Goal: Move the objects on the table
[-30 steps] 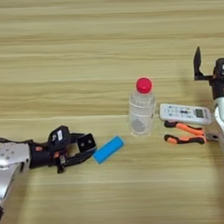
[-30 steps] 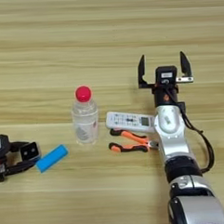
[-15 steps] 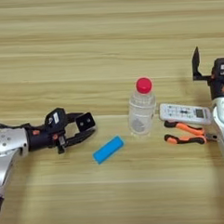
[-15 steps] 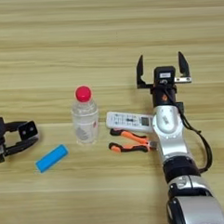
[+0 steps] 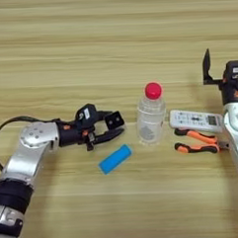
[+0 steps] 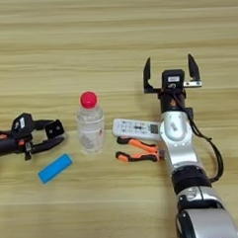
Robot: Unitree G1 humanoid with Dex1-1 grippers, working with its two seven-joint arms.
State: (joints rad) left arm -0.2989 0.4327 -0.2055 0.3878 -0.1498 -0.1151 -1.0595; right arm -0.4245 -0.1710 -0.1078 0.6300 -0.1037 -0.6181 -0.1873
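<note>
bottle (image 5: 151, 115) upright mid-table in my left eye view, clear plastic, red cap on. left gripper (image 5: 111, 128) comes in from the left, fingers closed on a black cube, tips pointing at the bottle from just beside it — not touching. blue block (image 5: 115, 158) lies flat on the wooden table (image 5: 88, 53) right below that gripper, tilted, near the bottle's base. right of the bottle: white remote (image 5: 196, 120) lying flat, orange-handled pliers (image 5: 197, 140) just below it, roughly touching its lower edge. right arm is cut off at the right edge here, i see one black finger sticking up, part of the gripper's body and some of the silver arm below it. i can see the black cube in this view.

right eye view: right gripper (image 6: 170, 73) fully visible, fingers wide apart and pointing away from me, holding nothing. it sits above the remote (image 6: 136, 129), and the arm runs down past the remote's right end and the pliers (image 6: 137, 149). bottle (image 6: 90, 123) stands left of the remote, apart from it. left gripper (image 6: 55, 134) is at the left edge, fingers closed on the black cube, close to the bottle's left side with a small gap. blue block (image 6: 55, 168) is below it, clear of both fingers. the cube shows here too.
</note>
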